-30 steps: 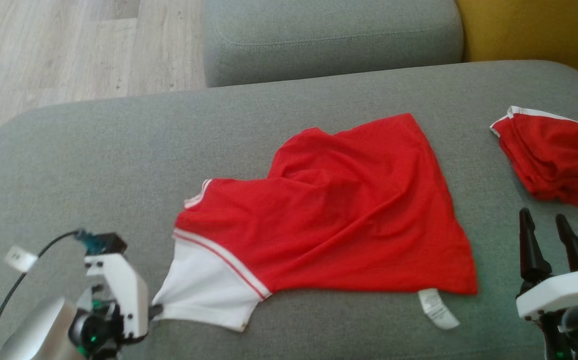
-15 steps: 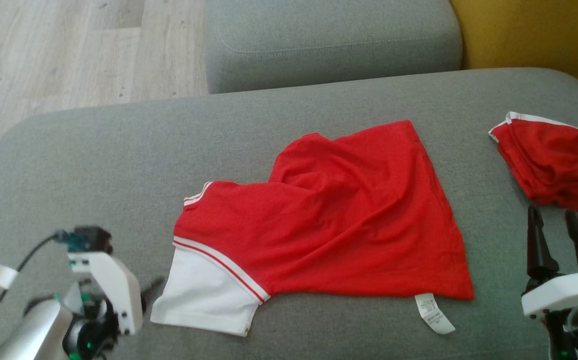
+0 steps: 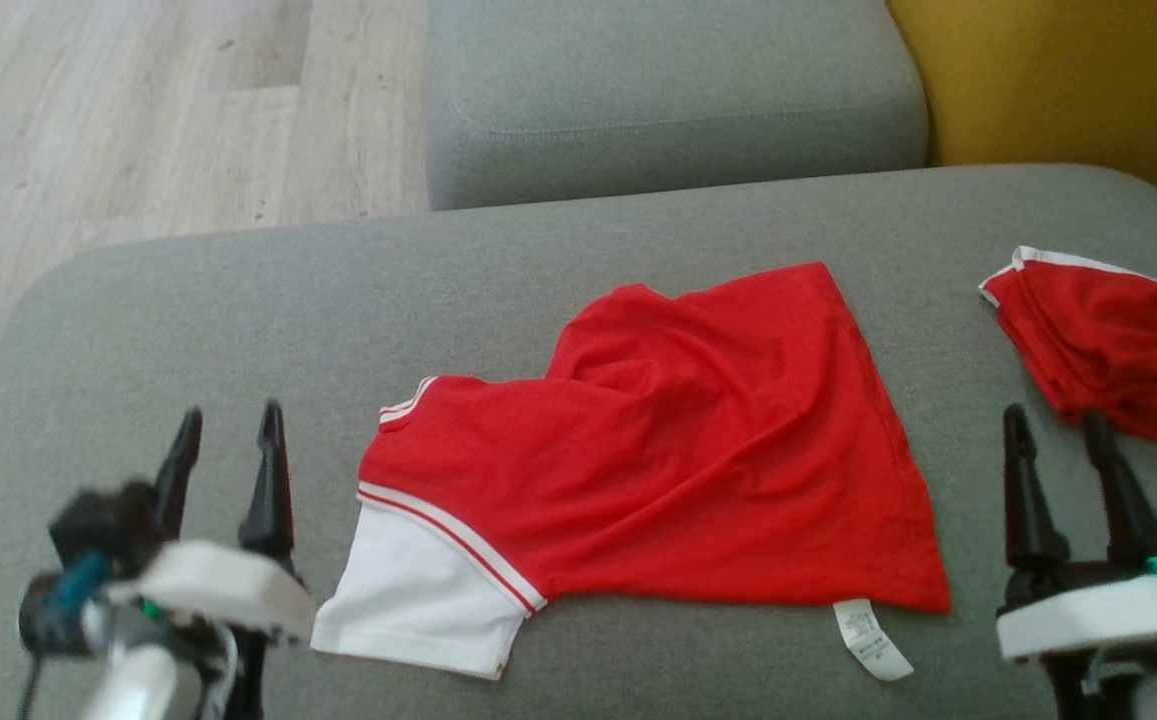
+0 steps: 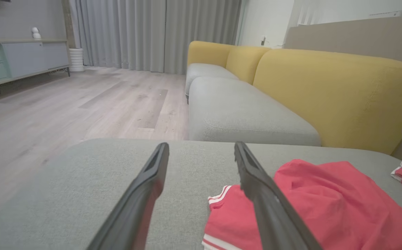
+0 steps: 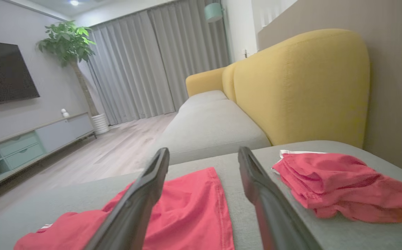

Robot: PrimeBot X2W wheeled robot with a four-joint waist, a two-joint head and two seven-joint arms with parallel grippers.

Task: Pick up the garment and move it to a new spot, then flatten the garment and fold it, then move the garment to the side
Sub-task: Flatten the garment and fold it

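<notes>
Red T-shirt (image 3: 678, 450) lies rumpled on a grey cushion (image 3: 238, 300) in the head view; left gripper (image 3: 232, 412) just left of it, right gripper (image 3: 1053, 413) just right — both jaws spread, empty. Left wrist view: its striped sleeve (image 4: 218, 200) close by. Right wrist view: its hem (image 5: 221, 205) ahead. Flattening looks in hand — next, pinch opposite edges, pull apart.

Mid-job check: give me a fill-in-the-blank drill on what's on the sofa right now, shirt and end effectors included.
1. The red T-shirt lies on the ___ seat cushion.
2. Its visible sleeve is ___.
3. The left end effector hovers beside that sleeve with jaws ___, holding nothing.
4. Near the right end effector sits a second, bunched-up ___ garment.
Missing words: grey; white; open; red.
</notes>
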